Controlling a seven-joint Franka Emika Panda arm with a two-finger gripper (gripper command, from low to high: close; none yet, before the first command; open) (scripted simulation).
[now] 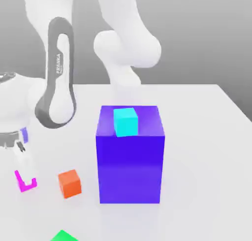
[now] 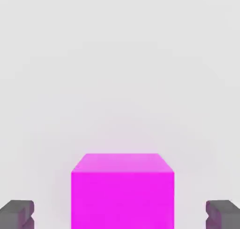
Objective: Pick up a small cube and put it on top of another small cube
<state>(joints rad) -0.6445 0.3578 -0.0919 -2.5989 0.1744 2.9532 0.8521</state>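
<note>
Your gripper (image 2: 120, 214) stands over the magenta cube (image 2: 122, 190) on the white table (image 1: 197, 136), fingers (image 2: 16, 214) apart, clear of both faces. Uneven closing may nudge it toward the nearby orange cube (image 1: 70, 183).

A flat white tabletop (image 1: 206, 136) is carrying a large blue-purple block (image 1: 130, 171), a small orange cube (image 1: 69, 183) just beside it toward the exterior view's left, a small bright magenta cube (image 2: 122, 190) farther left, and a green shape (image 1: 63, 236) sitting at the near edge.
</note>
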